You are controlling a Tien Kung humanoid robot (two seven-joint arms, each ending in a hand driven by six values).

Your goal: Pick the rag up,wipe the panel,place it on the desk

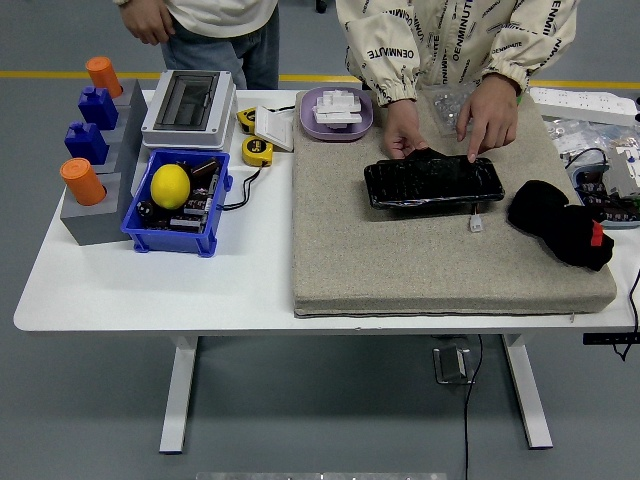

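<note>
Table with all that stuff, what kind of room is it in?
Probably a robot test lab or workshop: a white table on a grey floor, an electrical box, tape measures, and a yellow floor line.
</note>
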